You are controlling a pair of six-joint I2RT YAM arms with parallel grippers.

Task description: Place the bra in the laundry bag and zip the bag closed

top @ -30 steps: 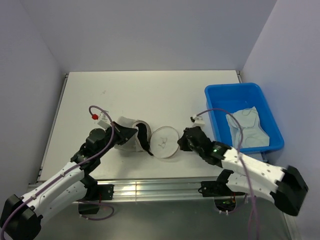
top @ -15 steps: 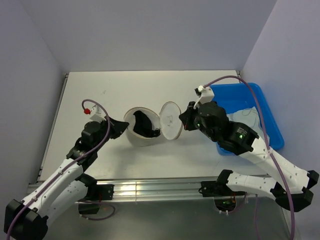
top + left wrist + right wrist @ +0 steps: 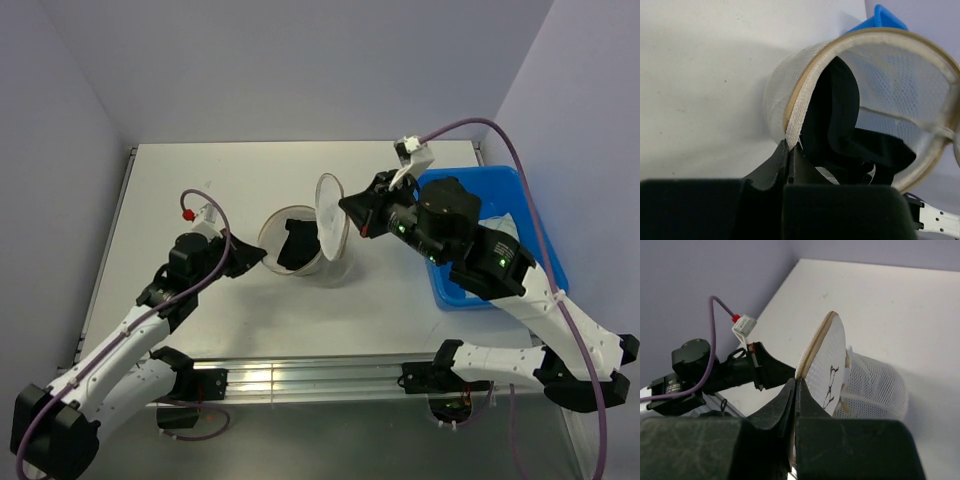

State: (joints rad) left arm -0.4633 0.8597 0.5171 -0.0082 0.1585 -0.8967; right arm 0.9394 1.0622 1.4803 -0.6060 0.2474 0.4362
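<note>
The laundry bag [image 3: 335,262] stands on the table as a round cream mesh drum with its mouth open. The black bra [image 3: 297,245] lies inside it; it also shows in the left wrist view, bra [image 3: 840,125]. My left gripper [image 3: 262,257] is shut on the bag's zip rim [image 3: 800,107] at its left side, left gripper [image 3: 790,147]. My right gripper [image 3: 345,203] is shut on the edge of the round lid [image 3: 330,228], holding it upright over the bag's right side. The right wrist view has the right gripper [image 3: 797,382], the lid [image 3: 832,365] with its small dark mark, and the mesh wall [image 3: 875,385].
A blue plastic bin [image 3: 490,178] sits at the table's right edge, partly behind my right arm, with a pale cloth [image 3: 503,224] in it. The table's white surface [image 3: 220,180] stretches behind and left of the bag. Pale lavender walls close in on the sides and back.
My right gripper has lifted the lid from flat on the table to upright above the bag. The bag has tipped up from lying on its side, with my left gripper holding its rim.
</note>
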